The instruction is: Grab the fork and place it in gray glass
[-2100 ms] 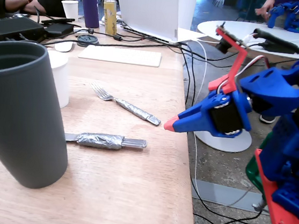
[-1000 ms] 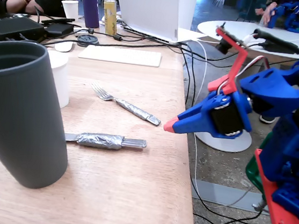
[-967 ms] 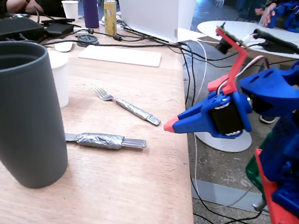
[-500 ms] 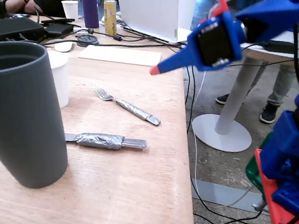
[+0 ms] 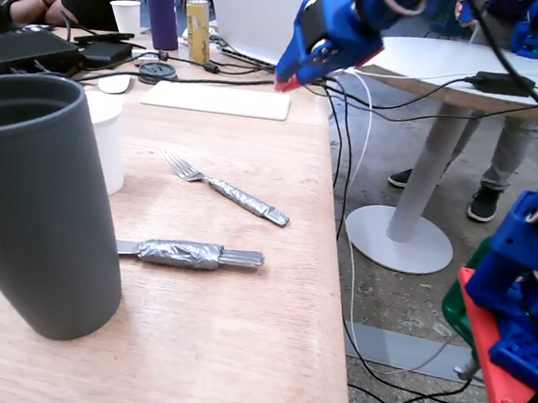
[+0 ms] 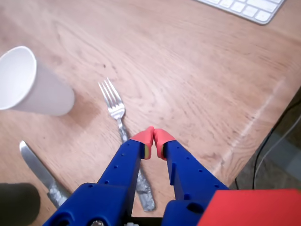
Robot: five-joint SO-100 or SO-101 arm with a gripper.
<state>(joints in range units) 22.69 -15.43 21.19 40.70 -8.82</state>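
Observation:
The fork (image 5: 224,189) lies flat on the wooden table, tines toward the far left, its handle wrapped in crinkled silver tape. In the wrist view the fork (image 6: 113,101) lies just below and left of my fingertips, and my fingers hide part of its handle. The gray glass (image 5: 31,204) stands upright at the front left; only a dark sliver of it (image 6: 16,205) shows in the wrist view. My blue gripper (image 5: 284,84) with red tips hangs high above the table's right edge. In the wrist view the gripper (image 6: 154,140) is shut and empty, with its tips touching.
A taped knife-like utensil (image 5: 190,254) lies in front of the fork; it also shows in the wrist view (image 6: 37,169). A white cup (image 5: 109,140) stands behind the glass. A white keyboard (image 5: 217,99), bottle, can and cables lie at the back. The table edge (image 5: 329,228) is to the right.

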